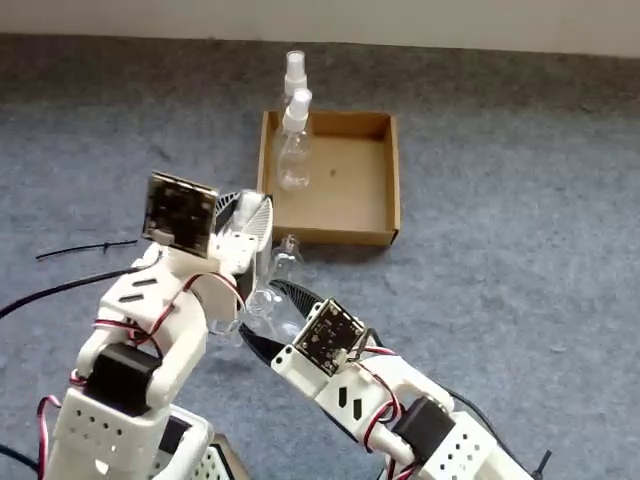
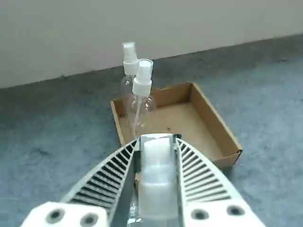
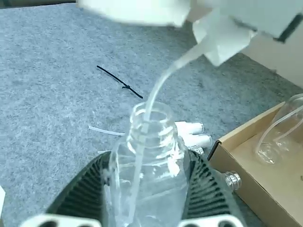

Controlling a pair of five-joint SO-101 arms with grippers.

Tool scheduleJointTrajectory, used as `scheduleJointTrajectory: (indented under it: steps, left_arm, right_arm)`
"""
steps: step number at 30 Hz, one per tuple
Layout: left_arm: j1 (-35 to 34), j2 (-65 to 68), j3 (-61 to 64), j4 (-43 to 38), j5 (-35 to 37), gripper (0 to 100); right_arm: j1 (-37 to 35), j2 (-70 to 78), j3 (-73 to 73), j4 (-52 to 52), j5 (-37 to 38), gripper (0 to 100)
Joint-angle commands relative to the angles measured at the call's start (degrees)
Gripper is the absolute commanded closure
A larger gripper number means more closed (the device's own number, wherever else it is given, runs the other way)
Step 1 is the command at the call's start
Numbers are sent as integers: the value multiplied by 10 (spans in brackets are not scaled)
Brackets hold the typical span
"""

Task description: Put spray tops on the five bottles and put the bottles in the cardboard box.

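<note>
Gripping a spray top (image 2: 156, 182) above the open bottle (image 3: 147, 142) clamped in the right gripper (image 3: 149, 163), the left gripper (image 2: 157, 143) needs the tube (image 3: 158, 90) centred in the neck (image 3: 151, 116) before lowering.

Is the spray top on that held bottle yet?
Not yet. The bottle has an open mouth; the spray top hangs above it, only its tube dipping inside.

Seen from above, the cardboard box (image 1: 350, 195) is set on the desk (image 1: 520, 200) at 12 o'clock from the open bottle (image 3: 151, 137), which is gripped in the right pincer (image 3: 149, 161). Over its neck a spray top (image 2: 156, 189) is held in the left pincer (image 2: 157, 142), its tube let into the bottle. One capped bottle (image 1: 293, 150) is stood in the box at its 9 o'clock side, a second capped bottle (image 1: 295, 68) just inside the far wall.
</note>
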Motion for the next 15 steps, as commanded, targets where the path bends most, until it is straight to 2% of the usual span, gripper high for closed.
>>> scheduleJointTrajectory:
  steps: [1, 5, 15]
  left_arm:
    - [-8, -2, 20, 9, -40, 863]
    - [-7, -2, -3, 36, -40, 728]
    - [-8, -2, -158, 120, -40, 764]
  right_arm:
    - [2, -9, -9, 0, -6, 995]
    - [2, -9, -9, 0, -6, 995]
    - [2, -9, -9, 0, -6, 995]
